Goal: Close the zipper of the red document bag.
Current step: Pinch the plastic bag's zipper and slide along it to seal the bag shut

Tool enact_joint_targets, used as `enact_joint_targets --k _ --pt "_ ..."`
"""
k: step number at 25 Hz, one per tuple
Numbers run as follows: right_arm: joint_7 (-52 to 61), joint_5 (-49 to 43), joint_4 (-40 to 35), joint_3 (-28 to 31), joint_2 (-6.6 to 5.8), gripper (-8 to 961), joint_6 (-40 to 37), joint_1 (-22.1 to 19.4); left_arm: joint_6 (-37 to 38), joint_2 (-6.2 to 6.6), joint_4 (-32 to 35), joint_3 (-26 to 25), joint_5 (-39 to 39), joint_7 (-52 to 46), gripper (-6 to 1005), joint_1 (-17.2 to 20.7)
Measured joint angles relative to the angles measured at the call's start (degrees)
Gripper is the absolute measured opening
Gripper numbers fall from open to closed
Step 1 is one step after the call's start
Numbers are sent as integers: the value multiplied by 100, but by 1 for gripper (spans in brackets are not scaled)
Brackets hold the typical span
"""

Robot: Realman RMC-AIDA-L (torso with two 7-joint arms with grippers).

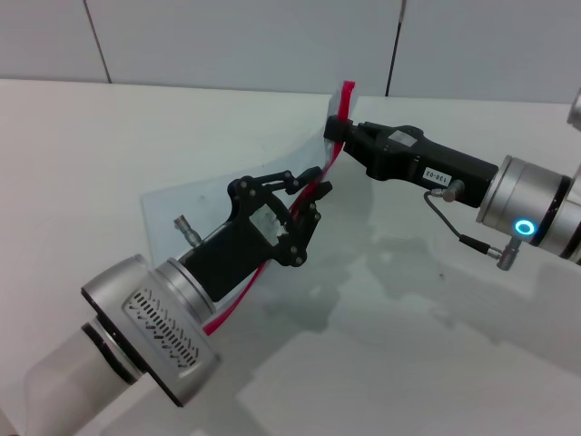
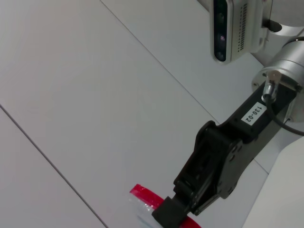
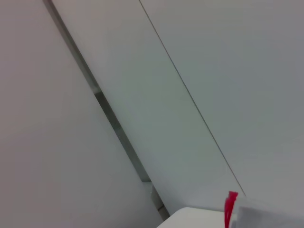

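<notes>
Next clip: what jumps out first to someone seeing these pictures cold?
The red zipper arcs up off the white table, its far end pinched by the right end effector near the back wall. The left end effector is around the strip's middle, and the clear document bag curls up behind it.

A white label with black print is carried on the black body of the right gripper (image 2: 178, 213). In the left wrist view it is read as "130-02". In the head view the same label is seen on the right gripper (image 1: 338, 130), but its digits cannot be made out there with certainty. No other text is legible.
</notes>
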Motion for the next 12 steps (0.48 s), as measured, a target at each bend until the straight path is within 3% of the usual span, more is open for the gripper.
enact_joint_targets --k 12 --pt "-26 10 -37 -31 2 18 15 -42 -18 4 0 18 -9 7 91 0"
